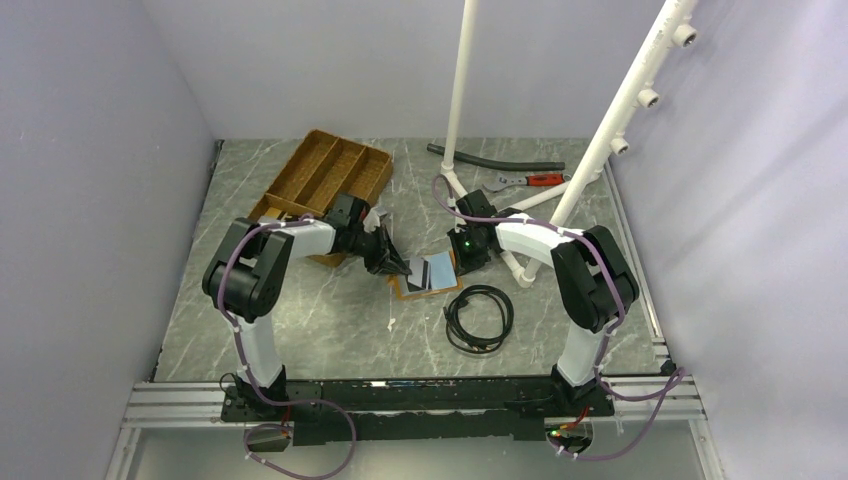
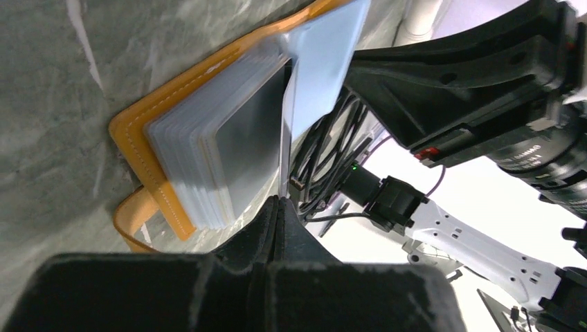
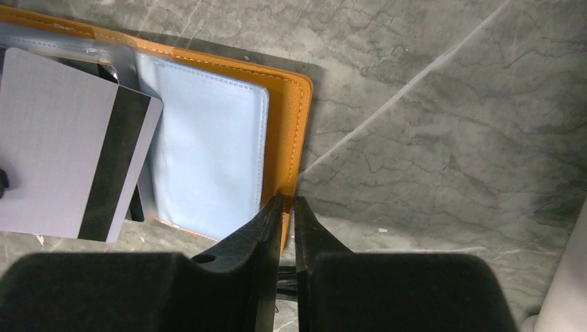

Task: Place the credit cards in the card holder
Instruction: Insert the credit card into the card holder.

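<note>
At mid-table: orange leather-like folding card holder point(image 3: 287, 124); right gripper point(image 3: 287, 202) pinches its edge; left gripper point(image 2: 280, 204), clenched, holds grey black-striped plastic card point(image 3: 62, 138) over it.

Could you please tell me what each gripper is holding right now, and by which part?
The left gripper pinches a whitish credit card by one edge; the right gripper pinches the orange card holder by its cover's rim.
</note>
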Available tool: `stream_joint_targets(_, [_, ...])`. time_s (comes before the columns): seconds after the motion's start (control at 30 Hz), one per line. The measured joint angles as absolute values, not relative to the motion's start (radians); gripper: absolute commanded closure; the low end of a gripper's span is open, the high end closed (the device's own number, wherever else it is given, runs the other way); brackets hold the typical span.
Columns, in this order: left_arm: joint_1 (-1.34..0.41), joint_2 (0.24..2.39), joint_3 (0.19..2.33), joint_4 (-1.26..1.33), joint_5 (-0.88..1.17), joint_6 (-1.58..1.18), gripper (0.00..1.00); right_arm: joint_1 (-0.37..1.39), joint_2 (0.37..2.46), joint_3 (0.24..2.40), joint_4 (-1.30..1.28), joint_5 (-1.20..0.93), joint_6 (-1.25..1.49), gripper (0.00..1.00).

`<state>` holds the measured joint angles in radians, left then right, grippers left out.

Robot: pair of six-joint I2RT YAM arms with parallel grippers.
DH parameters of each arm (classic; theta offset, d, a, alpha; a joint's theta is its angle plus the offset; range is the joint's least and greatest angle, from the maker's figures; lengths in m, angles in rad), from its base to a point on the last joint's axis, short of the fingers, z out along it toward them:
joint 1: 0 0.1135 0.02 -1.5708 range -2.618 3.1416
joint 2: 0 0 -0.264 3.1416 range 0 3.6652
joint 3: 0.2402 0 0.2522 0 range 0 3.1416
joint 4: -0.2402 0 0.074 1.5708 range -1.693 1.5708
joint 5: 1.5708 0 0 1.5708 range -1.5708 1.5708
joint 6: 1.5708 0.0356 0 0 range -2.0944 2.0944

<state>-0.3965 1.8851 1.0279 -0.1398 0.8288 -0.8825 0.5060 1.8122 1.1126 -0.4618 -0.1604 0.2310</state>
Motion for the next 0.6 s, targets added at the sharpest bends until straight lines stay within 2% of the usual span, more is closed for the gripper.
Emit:
stream_joint_targets(0.3, [-0.431,1.885,1.032,-0.212,0.74,-0.878,1.0,0.505,1.812,1.11,-0.458,-0.166,0.231,0.89])
stream_joint_targets(0.43, [-0.442,1.885,1.037,-0.21,0.708,-0.877,1.0,0.505,1.812,1.107,-0.453,-0.177,0.231,0.93])
stream_joint_targets(0.6, [-0.459,1.888,1.074,-0.218,0.654,-0.855,1.0,0.498,1.812,1.104,-0.446,-0.2,0.233,0.94])
